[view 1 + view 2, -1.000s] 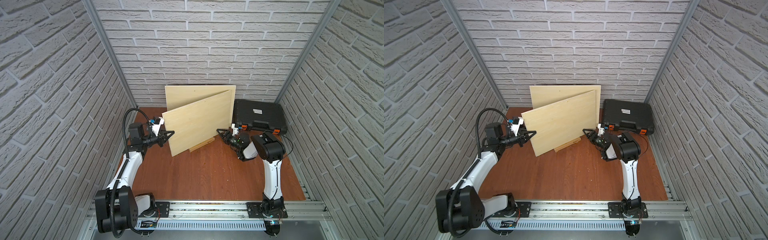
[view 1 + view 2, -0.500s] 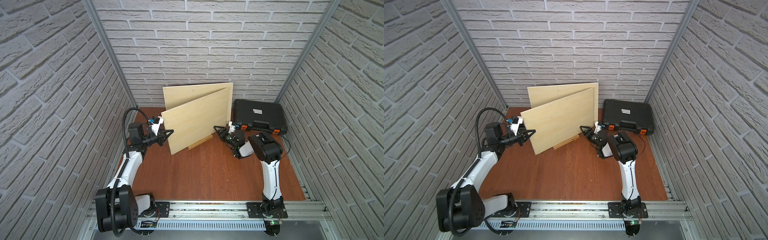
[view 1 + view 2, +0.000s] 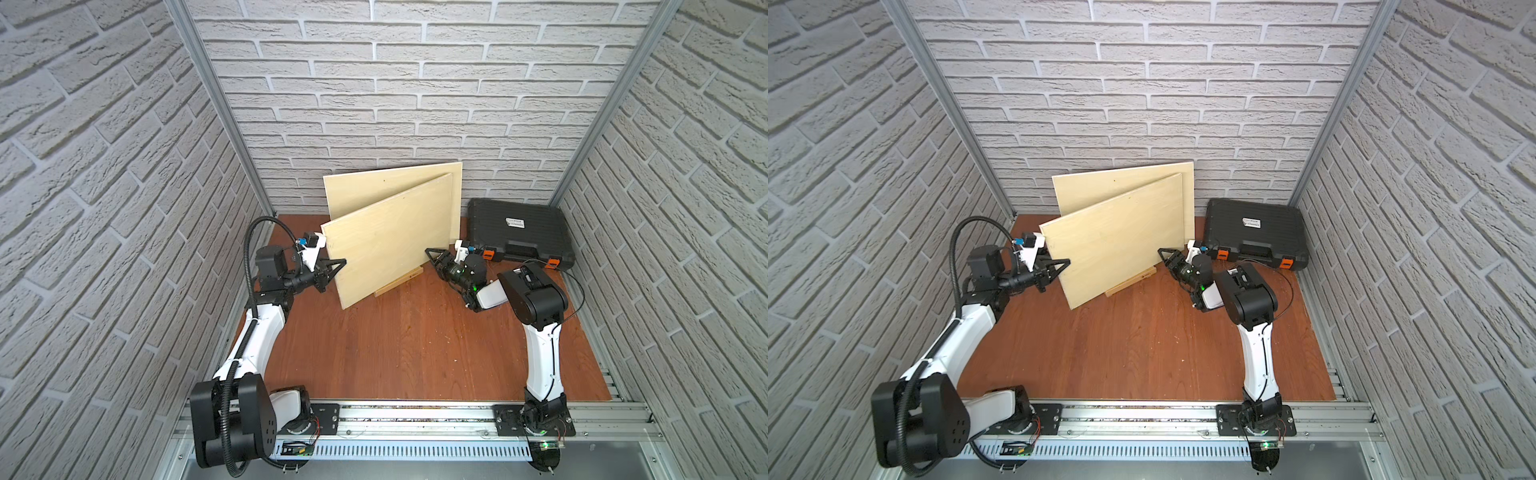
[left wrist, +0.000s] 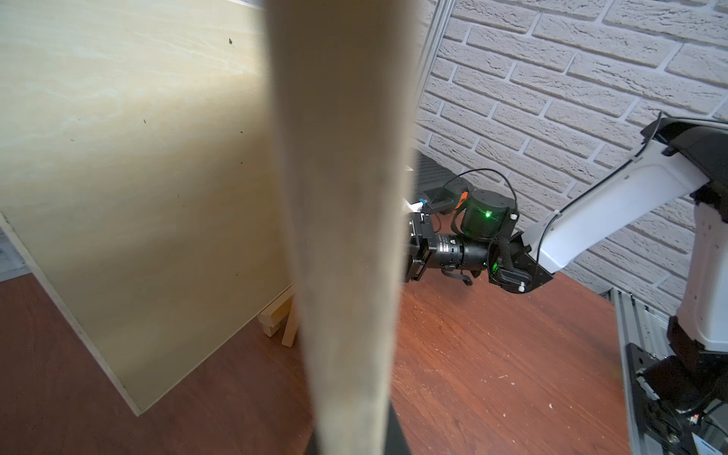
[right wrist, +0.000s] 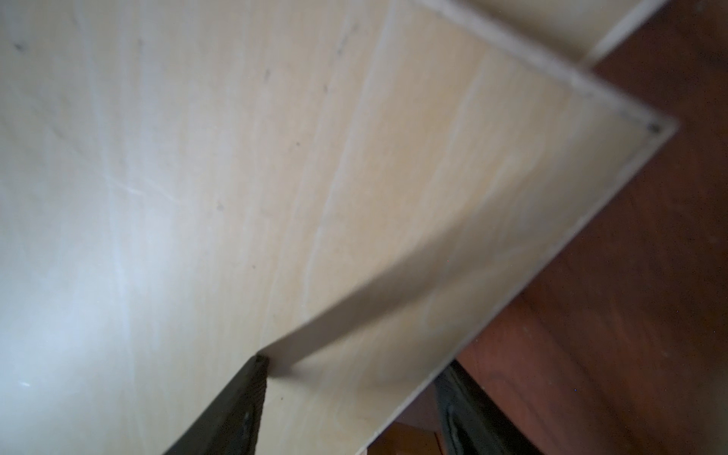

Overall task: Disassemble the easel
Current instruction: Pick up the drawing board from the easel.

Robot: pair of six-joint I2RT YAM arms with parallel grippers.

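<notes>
1. Work surface: the desk (image 3: pixel 415 353) is a brown wooden panel. Both top views show the whole of it.

2. Task parts: 2 pale plywood panels stand at the middle of the desk's back edge. The back board (image 3: pixel 374 187) leans against the brick wall with its top edge sloping. The front board (image 3: pixel 390 237) stands just in front of it and overlaps it. Its lower left corner reaches furthest toward the front edge. The easel base (image 3: pixel 399 282), made of short wooden bars, shows just below the front board's bottom edge. In the left wrist view the same bars (image 4: pixel 277 317) lie on the desk.

3. My left gripper (image 3: pixel 336 266) sits at the front board's left edge, toward the desk's left edge. Its fingers are clamped on that edge. In the left wrist view the gripped edge (image 4: pixel 342 197) runs through the middle as 1 blurred strip.

4. My right gripper (image 3: pixel 432 255) sits at the front board's lower right corner. In the right wrist view my 2 dark fingers (image 5: pixel 232 405) stand apart, with the board's edge between them. One fingertip lies against the board's face. I cannot tell whether the other finger touches the board.

5. Other item: a black tool case (image 3: pixel 519 232) lies closed in the desk's back right corner, just behind my right gripper.
</notes>
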